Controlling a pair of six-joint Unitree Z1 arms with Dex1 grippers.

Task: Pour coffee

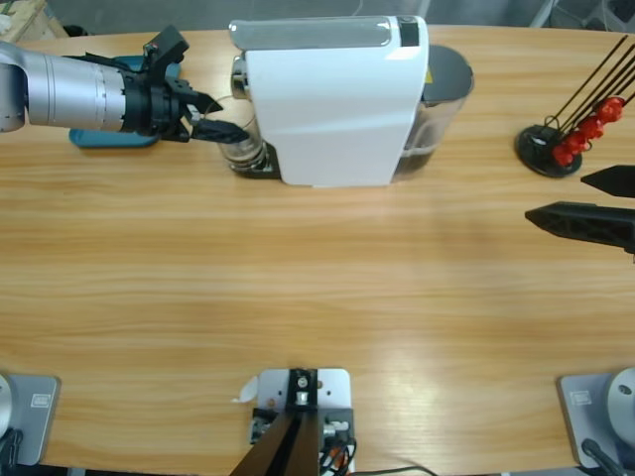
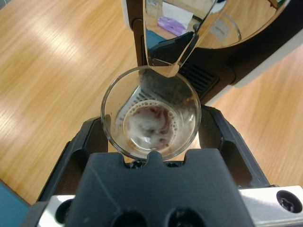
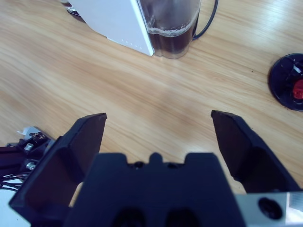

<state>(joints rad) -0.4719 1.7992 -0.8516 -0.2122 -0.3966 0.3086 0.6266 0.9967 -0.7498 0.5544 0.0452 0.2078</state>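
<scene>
Wooden tabletop (image 1: 317,288) is stretching wide under the rig, carrying a big white coffee machine (image 1: 332,104) toward its far edge and a black stand of red pods (image 1: 561,139) off to one side. A small clear glass (image 2: 150,113) is sitting under the machine's chrome spout (image 2: 163,42), and the coffee (image 2: 150,126), a shallow dark layer with pale foam on top, is lying in its bottom. Judging by that, brewing looks done or close to it; what seems left is lifting the glass away from the machine and doing whatever pouring the task wants.

Left gripper (image 2: 150,137) is reaching in at a slant from the table's end, its forearm tilted down toward the tabletop, and its fingers (image 2: 85,142) are flanking the glass on both sides, apparently pinching it just below the rim. Right gripper (image 3: 158,137) is hovering well apart from the machine above bare wood, tilted down, its fingers (image 3: 83,142) spread wide and holding nothing.
</scene>
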